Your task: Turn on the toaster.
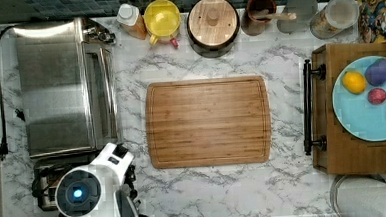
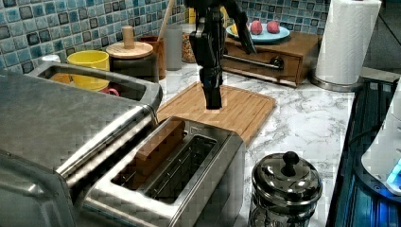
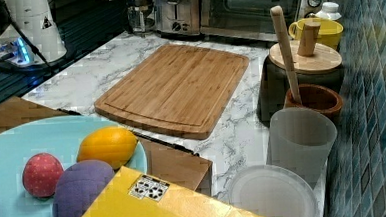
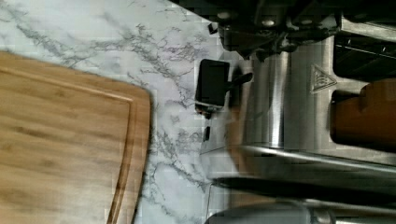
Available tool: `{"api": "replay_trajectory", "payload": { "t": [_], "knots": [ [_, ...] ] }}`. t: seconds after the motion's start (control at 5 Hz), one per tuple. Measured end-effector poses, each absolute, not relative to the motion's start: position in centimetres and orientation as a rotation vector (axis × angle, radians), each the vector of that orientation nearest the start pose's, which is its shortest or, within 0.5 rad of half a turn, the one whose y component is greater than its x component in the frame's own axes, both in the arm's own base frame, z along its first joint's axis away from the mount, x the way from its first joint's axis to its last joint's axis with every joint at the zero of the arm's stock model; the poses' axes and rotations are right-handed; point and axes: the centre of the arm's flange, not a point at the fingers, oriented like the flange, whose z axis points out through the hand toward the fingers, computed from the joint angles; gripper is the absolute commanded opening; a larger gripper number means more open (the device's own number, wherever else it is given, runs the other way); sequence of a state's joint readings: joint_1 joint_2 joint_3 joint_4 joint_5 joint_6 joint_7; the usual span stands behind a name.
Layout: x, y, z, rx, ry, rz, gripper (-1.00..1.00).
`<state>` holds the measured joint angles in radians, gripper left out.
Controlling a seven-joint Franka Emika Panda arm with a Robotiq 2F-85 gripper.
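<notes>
I see the boxy brushed-steel toaster (image 2: 189,170), two long slots, embossed triangle mark; veined marble bench (image 1: 195,193); end effector (image 2: 211,97) pinched together above it

The arm (image 1: 97,186) is white and round, with a dark ring on top and a small blue light in the middle — like an eye. Black parts and black cables hang beside it. In the left view the gripper (image 2: 211,97) is black, long and boxy — its links are dark too.
</notes>
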<state>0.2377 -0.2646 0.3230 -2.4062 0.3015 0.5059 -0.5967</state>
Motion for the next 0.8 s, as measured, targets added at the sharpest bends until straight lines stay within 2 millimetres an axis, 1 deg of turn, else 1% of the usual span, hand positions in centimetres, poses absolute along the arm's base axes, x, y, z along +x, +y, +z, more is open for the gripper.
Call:
{"api": "replay_trajectory", "payload": {
  "t": [0.2, 0.4, 0.6, 0.8],
  "knots": [
    [36.5, 27.4, 39.0, -3.027, -0.237, 0.171, -1.00],
    [36.7, 27.5, 39.3, -3.061, -0.219, 0.127, -1.00],
    [37.4, 26.5, 38.7, -3.061, -0.169, 0.152, -1.00],
    [38.3, 25.2, 37.5, -3.061, -0.119, 0.198, -1.00]
  ]
}}
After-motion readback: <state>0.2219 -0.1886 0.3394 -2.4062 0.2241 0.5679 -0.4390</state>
